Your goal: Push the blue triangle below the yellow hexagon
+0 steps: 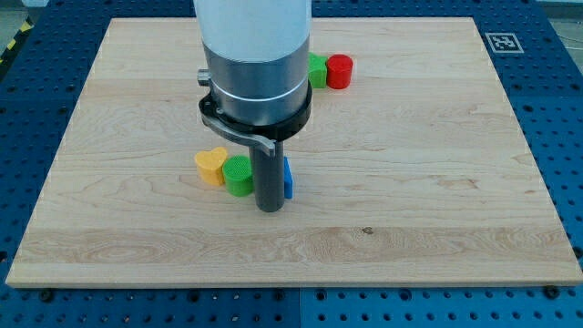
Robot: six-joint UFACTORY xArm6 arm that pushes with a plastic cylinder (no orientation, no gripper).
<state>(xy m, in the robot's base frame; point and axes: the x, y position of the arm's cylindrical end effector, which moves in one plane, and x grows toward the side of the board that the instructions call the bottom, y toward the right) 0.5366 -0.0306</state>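
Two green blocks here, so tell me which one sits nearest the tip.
The green block beside the yellow block, just left of my tip; the other green block adjoins the red cylinder.

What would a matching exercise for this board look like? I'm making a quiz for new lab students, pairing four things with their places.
Things:
1. yellow block
2. red block
3. blue block
4. my tip

Places:
A. near the view's top, just right of a green block
B. on the rod's right side, partly hidden by it
C. leftmost of the middle group, beside another green block
D. down on the wooden board, between the middle green block and the blue one

Pairs: 1-C, 2-A, 3-B, 4-D
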